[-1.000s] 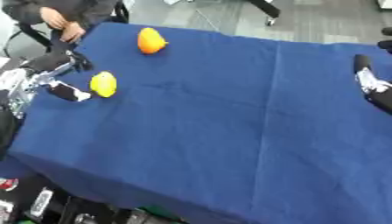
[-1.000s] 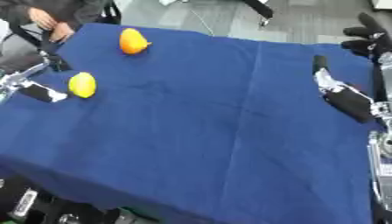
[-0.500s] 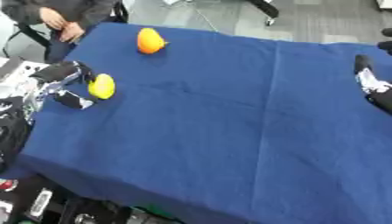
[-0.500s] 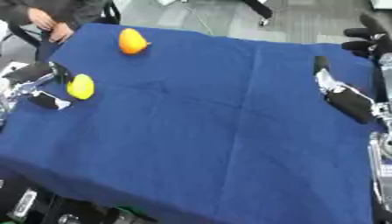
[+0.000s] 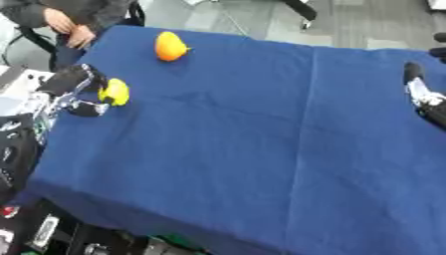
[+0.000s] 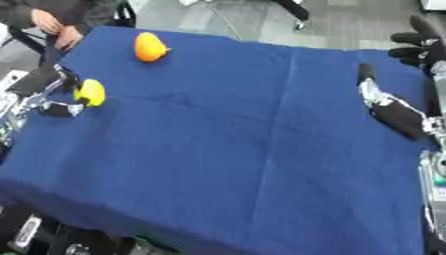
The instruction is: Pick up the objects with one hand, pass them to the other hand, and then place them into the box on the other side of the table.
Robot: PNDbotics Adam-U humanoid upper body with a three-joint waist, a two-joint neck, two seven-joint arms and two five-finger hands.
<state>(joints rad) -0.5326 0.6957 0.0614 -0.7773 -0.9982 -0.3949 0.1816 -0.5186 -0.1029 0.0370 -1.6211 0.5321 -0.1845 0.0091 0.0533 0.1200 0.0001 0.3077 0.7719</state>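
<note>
Underneath everything lies a table covered with a blue cloth (image 5: pixel 261 149), creased in a few straight lines and lying askew in both views. Beyond its far edge is grey floor (image 5: pixel 261 22), and dark clutter shows along the near edge, too blurred to name.

Two fruit-like things rest on the cloth, one of each colour. One yellow fruit (image 5: pixel 114 92) sits near the left edge, an oval with its long axis running roughly from near to far. One orange fruit (image 5: pixel 170 46) sits near the far left corner, well apart from the yellow one, with a small tip pointing toward the right.

At the left edge, the left hand (image 5: pixel 74 92) is up against the yellow fruit: its fingers curve around the fruit from the far side and its thumb from the near side, so the fruit lies between them, though whether it is lifted off the cloth cannot be told.

Over at the right edge, the right hand (image 6: pixel 381 102) is held above the cloth, fingers straight and pointing away, holding nothing. No box shows in either view.
</note>
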